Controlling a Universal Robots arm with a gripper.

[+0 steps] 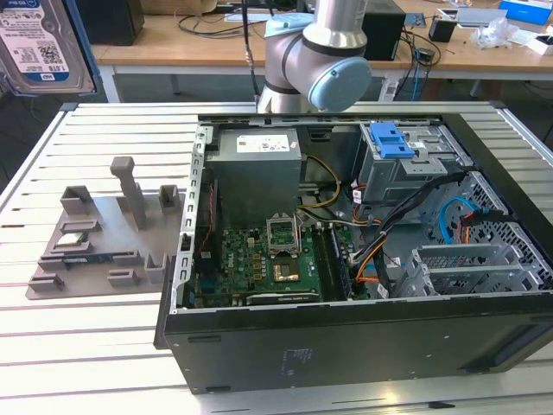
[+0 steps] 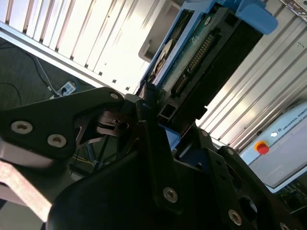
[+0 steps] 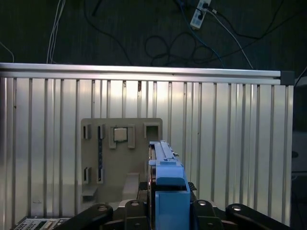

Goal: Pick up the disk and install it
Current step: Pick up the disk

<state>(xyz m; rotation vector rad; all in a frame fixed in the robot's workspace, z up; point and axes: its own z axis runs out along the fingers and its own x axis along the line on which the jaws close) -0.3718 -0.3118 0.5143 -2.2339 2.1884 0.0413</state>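
Above the slatted bench (image 1: pixel 104 346), fingers (image 2: pixel 156 143) clench the disk (image 2: pixel 201 52) mid-carry, not yet installed in the computer case (image 1: pixel 346 346).

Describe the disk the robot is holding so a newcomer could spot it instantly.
Find the open computer case on the slatted table. The disk is high at the exterior view's left, gripped by the claw. It's a flat silver slab with a white-and-blue label and blue frame, unlike the grey box in the case.

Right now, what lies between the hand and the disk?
Nothing: in the second wrist view the hand is shut directly on the disk, gripping its end with no other thing between them.
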